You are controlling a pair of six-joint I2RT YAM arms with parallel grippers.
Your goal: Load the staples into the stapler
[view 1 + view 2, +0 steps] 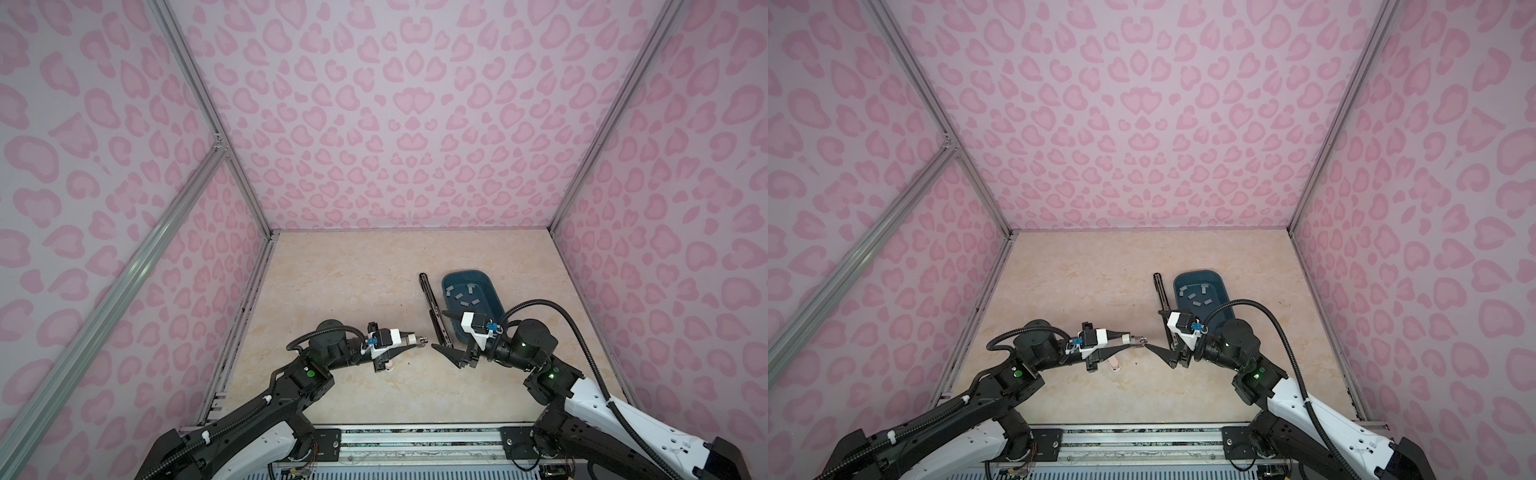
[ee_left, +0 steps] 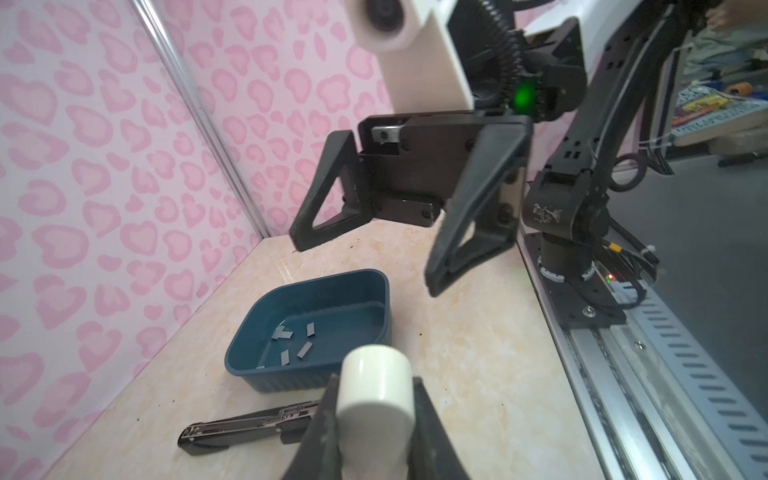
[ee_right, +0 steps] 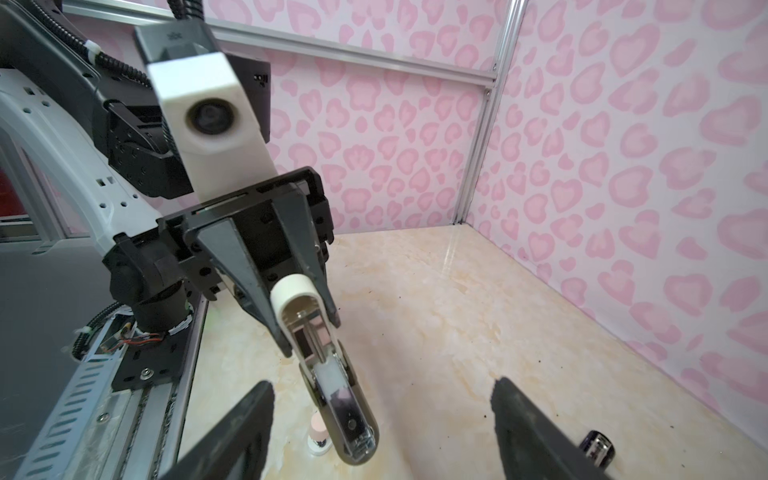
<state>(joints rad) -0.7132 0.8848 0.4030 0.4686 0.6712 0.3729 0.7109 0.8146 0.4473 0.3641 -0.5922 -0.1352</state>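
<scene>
While the left gripper [image 3: 311, 332] clamps the stapler [image 3: 328, 374] aloft and the right gripper [image 2: 365, 266] gapes empty at its nose, the staples [image 2: 304, 350] lie loose in the tray [image 2: 324, 291], so a crooked pinch could drop one or jam on loading

staples [image 1: 459, 296] in blue bin [image 1: 484, 291], blk stapler [image 1: 432, 305] beside
</scene>
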